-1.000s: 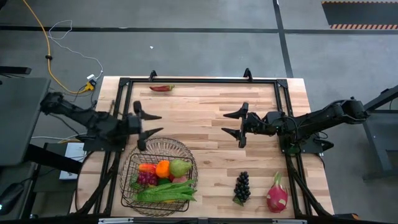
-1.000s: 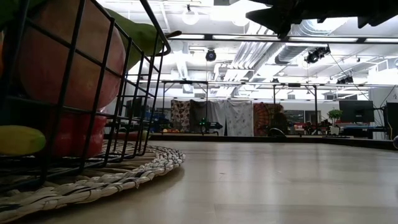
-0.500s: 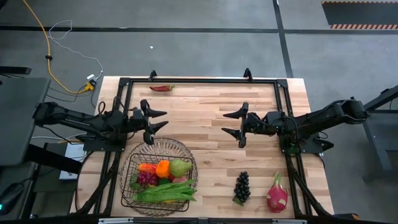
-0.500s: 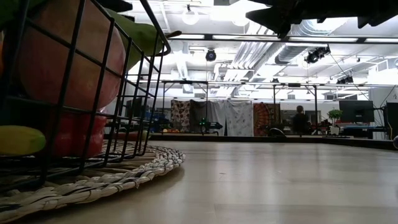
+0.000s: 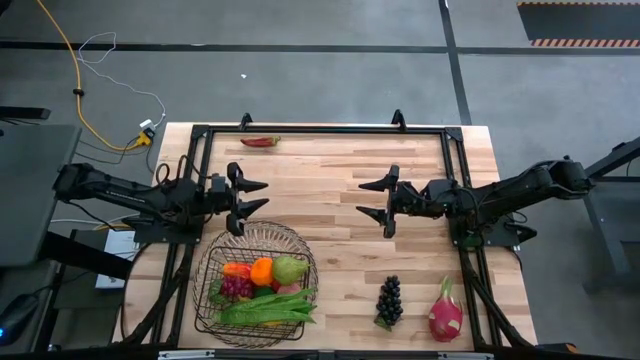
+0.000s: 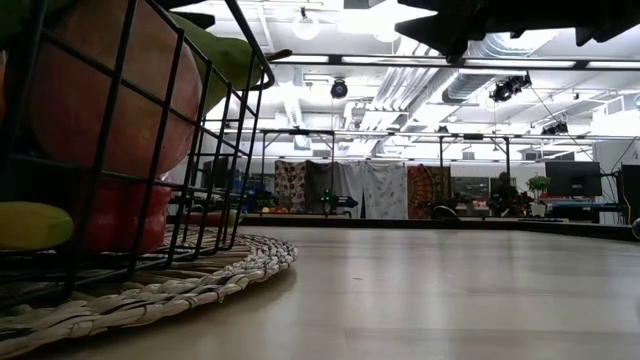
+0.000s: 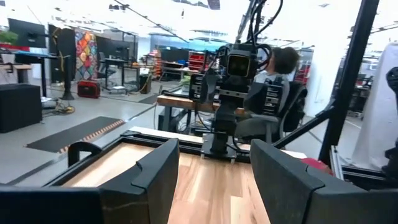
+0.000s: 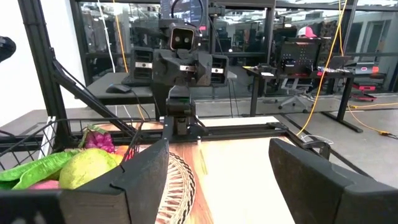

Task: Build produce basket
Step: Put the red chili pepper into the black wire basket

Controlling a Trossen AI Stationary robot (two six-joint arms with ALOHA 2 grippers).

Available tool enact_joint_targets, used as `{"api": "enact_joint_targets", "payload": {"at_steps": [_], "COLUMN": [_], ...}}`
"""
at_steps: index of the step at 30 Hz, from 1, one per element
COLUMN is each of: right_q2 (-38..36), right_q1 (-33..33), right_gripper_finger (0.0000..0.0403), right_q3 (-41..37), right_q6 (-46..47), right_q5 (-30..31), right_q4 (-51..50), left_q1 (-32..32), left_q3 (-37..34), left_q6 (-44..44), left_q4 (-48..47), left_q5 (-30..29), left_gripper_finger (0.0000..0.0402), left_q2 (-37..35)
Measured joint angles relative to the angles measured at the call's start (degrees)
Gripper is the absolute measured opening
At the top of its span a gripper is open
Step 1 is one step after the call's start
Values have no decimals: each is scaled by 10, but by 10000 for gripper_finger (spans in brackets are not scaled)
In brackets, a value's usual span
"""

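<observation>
Left end effector (image 5: 250,197) has shifted slightly; dark wire basket (image 5: 215,315) brims with colourful produce (image 5: 265,287).

High view: overhead, facing straight down; covers the whole table (image 5: 330,190) and both arms.
Low view: at tabletop level, hard against the basket (image 6: 120,150), facing level across the table into the room.
Left wrist view: faces across the table toward the right arm (image 7: 236,81).
Right wrist view: faces the left arm (image 8: 180,62); shares the basket with the high and low views.
</observation>
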Motion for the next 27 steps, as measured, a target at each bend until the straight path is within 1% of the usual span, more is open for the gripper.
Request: {"api": "enact_joint_targets", "payload": {"at_steps": [18,23,27], "right_q2": [0,0,0], "right_q1": [0,0,0], "right_gripper_finger": [268,268,268], "right_q3": [0,0,0], "right_q6": [0,0,0], "right_q5": [0,0,0], "right_q4": [-8,-7,-7], "left_q1": [0,2,2], "left_q3": [0,0,0], "left_q6": [0,25,26], "left_q4": [3,3,3], "left_q5": [2,-10,-13], "left_gripper_finger": [189,189,188], "left_q2": [0,0,0]}}
